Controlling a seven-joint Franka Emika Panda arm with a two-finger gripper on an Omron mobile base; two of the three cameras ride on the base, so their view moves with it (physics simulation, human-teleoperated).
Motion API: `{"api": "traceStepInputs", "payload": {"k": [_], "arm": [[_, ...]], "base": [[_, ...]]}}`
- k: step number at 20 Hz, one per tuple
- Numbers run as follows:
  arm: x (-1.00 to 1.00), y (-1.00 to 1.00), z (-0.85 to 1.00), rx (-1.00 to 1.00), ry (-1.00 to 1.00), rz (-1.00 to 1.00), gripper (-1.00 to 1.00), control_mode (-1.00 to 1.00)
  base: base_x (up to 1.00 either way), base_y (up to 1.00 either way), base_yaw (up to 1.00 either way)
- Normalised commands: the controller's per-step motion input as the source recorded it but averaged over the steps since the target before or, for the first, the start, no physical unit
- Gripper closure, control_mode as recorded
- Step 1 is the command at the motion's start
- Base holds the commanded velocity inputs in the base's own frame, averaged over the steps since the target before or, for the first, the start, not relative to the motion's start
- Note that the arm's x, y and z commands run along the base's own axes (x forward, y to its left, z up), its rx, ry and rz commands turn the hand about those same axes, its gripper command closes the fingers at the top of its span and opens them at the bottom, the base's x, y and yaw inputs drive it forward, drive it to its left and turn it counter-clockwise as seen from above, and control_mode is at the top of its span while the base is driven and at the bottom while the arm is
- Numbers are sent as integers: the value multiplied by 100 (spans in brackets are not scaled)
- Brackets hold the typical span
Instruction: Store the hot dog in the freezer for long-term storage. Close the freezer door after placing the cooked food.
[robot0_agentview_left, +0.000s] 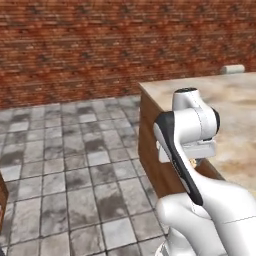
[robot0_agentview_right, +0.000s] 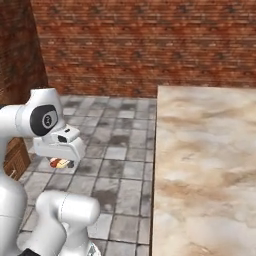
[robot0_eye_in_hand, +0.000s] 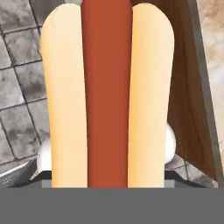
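Observation:
The hot dog (robot0_eye_in_hand: 107, 96), a tan bun around a red sausage, looms close in the hand view and runs lengthwise away from the camera. From the right base view it (robot0_agentview_right: 59, 163) peeks out under the white hand, held in the air above the tiled floor. My gripper (robot0_agentview_right: 60, 161) is shut on the hot dog, and the bun hides the fingertips. A small tan bit of the hot dog (robot0_agentview_left: 194, 162) also shows beneath the hand in the left base view. The freezer and the freezer door are out of view.
A marble-topped counter (robot0_agentview_right: 205, 165) with a brown wooden side (robot0_agentview_left: 150, 150) stands to the right of the arm. A pale cylinder (robot0_agentview_left: 232, 69) lies at its far end. Grey tiled floor (robot0_agentview_left: 70, 165) spreads left towards a brick wall (robot0_agentview_left: 100, 45). A wooden cabinet (robot0_agentview_right: 15, 160) is at far left.

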Motion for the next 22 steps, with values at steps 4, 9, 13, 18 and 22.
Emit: {"api": "traceStepInputs", "payload": {"k": [4,9,13,18,22], "arm": [[0,0,0,0,0,0,100,100],[0,0,0,0,0,0,100,100],[0,0,0,0,0,0,100,100],[0,0,0,0,0,0,100,100],[0,0,0,0,0,0,100,100]], "base": [[98,42,16],[97,25,46],[74,2,68],[33,-11,77],[7,-30,81]]}}
